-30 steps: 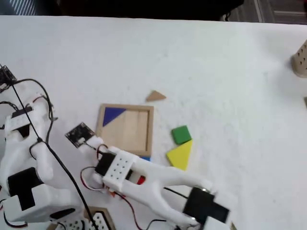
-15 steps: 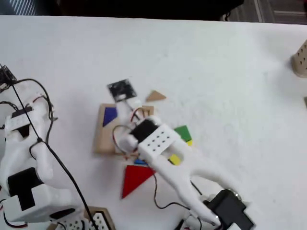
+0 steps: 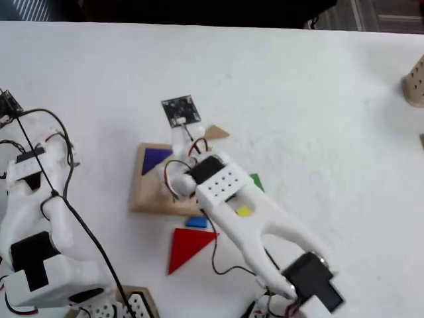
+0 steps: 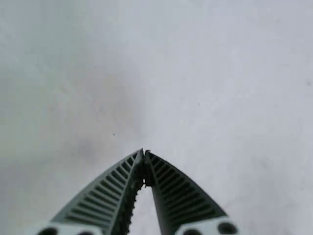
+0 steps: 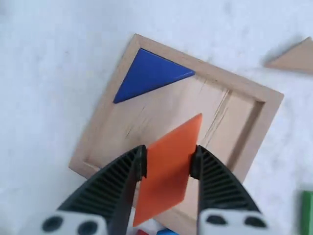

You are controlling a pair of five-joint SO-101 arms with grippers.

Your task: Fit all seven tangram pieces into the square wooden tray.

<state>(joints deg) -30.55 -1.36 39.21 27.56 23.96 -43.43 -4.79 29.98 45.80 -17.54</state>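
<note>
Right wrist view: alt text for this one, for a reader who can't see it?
The right tool grips an orange parallelogram over the square wooden tray, which sits on a white table with a blue triangle in one corner. A tan triangle lies outside the tray.

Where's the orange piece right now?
In the right wrist view, the orange piece is gripped in the right pincer, over the wooden tray, apart from the blue triangle in its corner.

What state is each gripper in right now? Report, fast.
Left gripper: shut, holding nothing.
Right gripper: shut on the orange parallelogram, over the wooden tray.
</note>
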